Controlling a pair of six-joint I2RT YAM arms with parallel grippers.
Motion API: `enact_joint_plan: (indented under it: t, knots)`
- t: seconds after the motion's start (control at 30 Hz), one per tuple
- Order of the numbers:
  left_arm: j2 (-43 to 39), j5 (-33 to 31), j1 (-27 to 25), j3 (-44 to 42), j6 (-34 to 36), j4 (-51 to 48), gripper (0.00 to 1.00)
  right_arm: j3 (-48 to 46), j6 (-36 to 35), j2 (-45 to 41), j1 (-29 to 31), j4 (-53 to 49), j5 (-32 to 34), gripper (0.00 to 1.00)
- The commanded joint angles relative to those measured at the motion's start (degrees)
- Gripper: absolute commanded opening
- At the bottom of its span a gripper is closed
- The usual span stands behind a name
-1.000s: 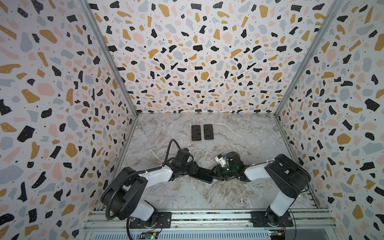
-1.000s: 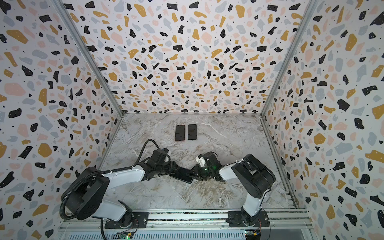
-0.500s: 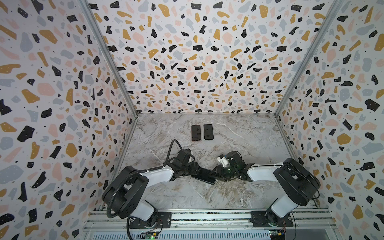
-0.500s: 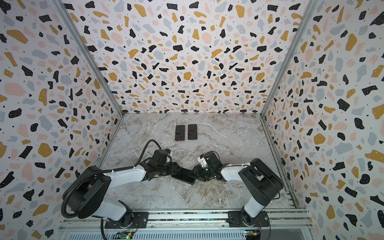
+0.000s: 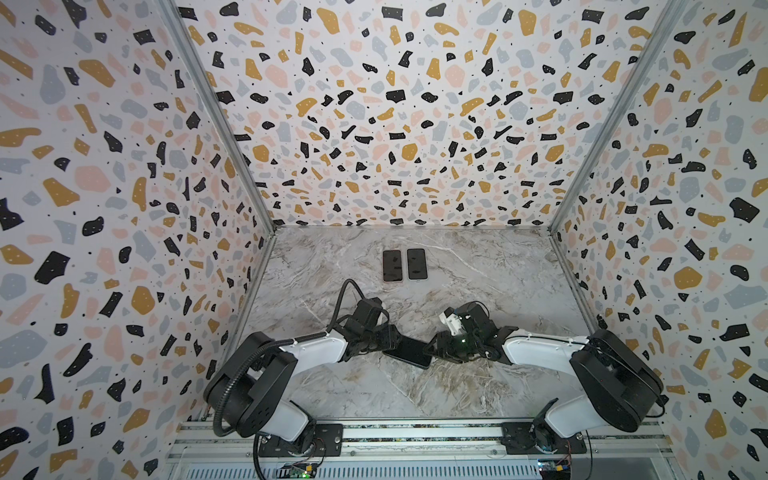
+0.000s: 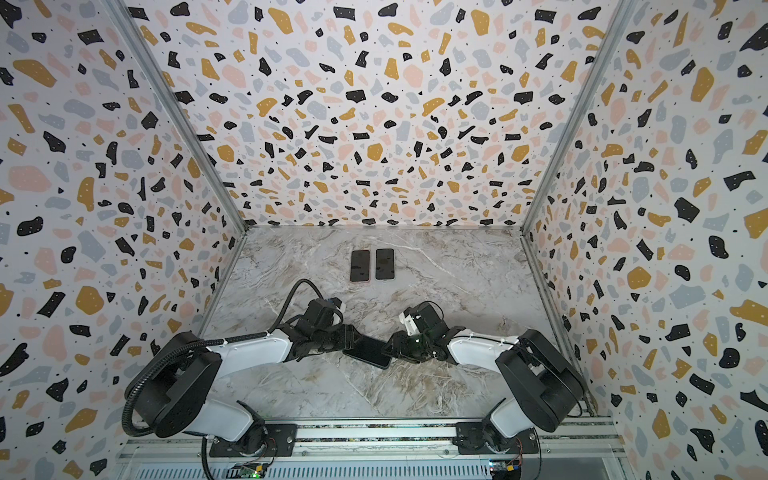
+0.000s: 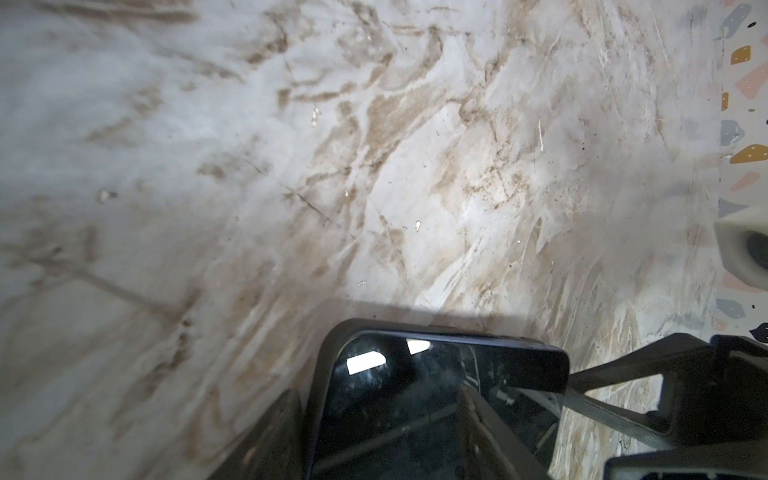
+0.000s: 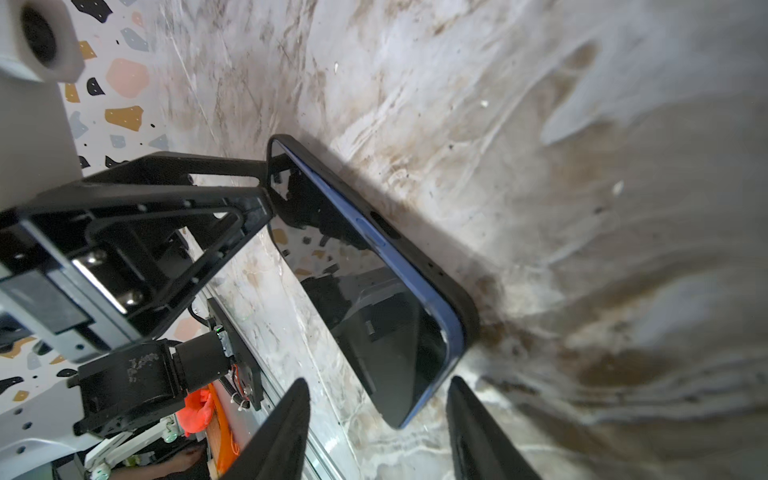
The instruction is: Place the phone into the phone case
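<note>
The phone (image 5: 409, 353) (image 6: 368, 351) is dark-screened with a blue edge and sits in the black phone case (image 8: 465, 303) at the front middle of the marble floor. The case rim (image 7: 328, 345) wraps its corner. My left gripper (image 5: 388, 338) (image 7: 378, 392) holds one short end, one finger outside the case and one on the screen. My right gripper (image 5: 434, 353) (image 8: 376, 386) stands open at the opposite end. Its fingers (image 8: 291, 419) flank the phone's corner (image 8: 399, 415) without touching it.
Two more dark phones (image 5: 392, 266) (image 5: 417, 264) lie side by side at the back middle. Terrazzo walls (image 5: 124, 249) close in the left, right and back. A metal rail (image 5: 415, 434) carrying both arm bases runs along the front.
My right gripper's jaws have spread apart and let go of the phone's end, and the gripper has risen slightly. The left gripper and the phone have barely moved.
</note>
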Motion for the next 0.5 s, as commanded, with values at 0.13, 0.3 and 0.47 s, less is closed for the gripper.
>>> enact_joint_plan:
  t: [0.13, 0.3, 0.47]
  knots:
    - [-8.76, -3.06, 0.30, 1.07, 1.64, -11.23, 0.68, -0.46, -8.56, -10.02, 0.16, -4.42, 1.53, 0.58]
    - [-13.90, 0.48, -2.10, -5.86, -4.39, -6.69, 0.68, 5.05, -19.93, -6.83, 0.16, -12.61, 7.29, 0.62]
    - [-16.48, 0.54, -6.86, -8.23, -7.33, -3.66, 0.69, 5.88, -23.97, -4.11, 0.16, -11.98, 8.48, 0.65]
